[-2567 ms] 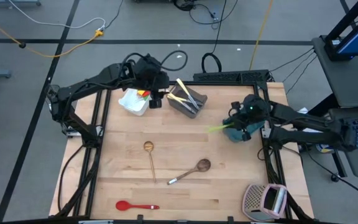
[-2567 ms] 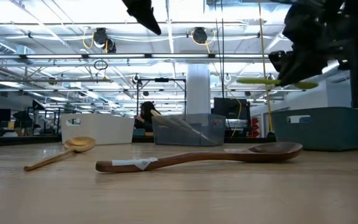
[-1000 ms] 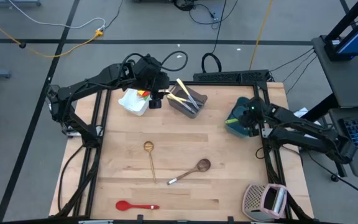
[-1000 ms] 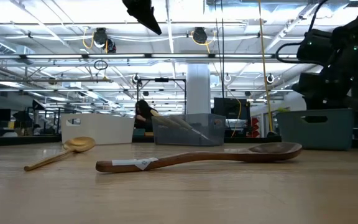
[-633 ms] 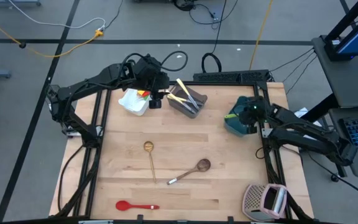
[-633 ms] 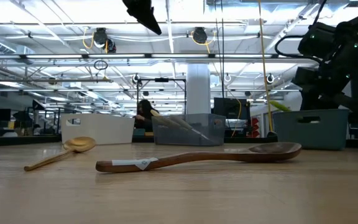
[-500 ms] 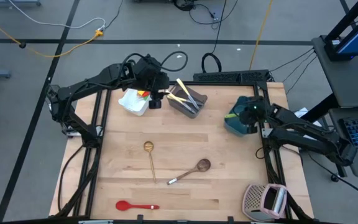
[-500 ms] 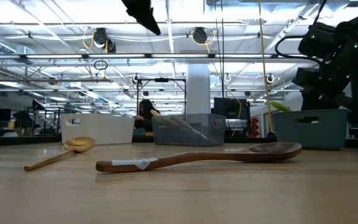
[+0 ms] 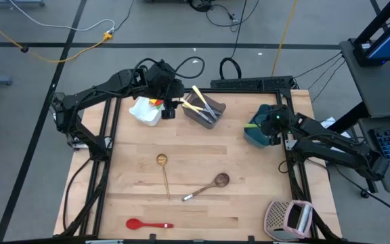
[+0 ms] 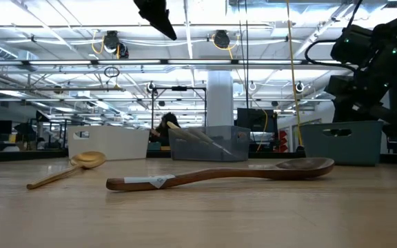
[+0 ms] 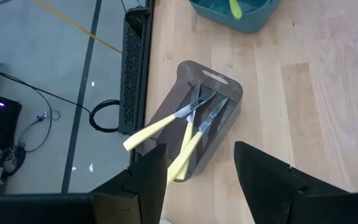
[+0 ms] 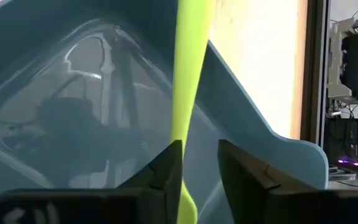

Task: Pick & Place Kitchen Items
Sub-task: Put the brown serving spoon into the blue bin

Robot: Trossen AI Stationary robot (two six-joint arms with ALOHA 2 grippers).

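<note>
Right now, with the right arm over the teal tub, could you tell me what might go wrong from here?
The right pincer is parted around the lime-green utensil handle inside the teal plastic tub; lifting away could drag it back out. In the grey tub, the cream-handled knives overhang the rim and could snag the left pincer.

This was a large open lab or industrial workspace: behind the wooden table point(image 10: 253, 207) ran ceiling trusses point(image 10: 81, 65) with strip lights, a white pillar point(image 10: 220, 103), glowing monitors point(image 10: 253, 118) and cables point(image 9: 80, 41) across the grey floor.
</note>
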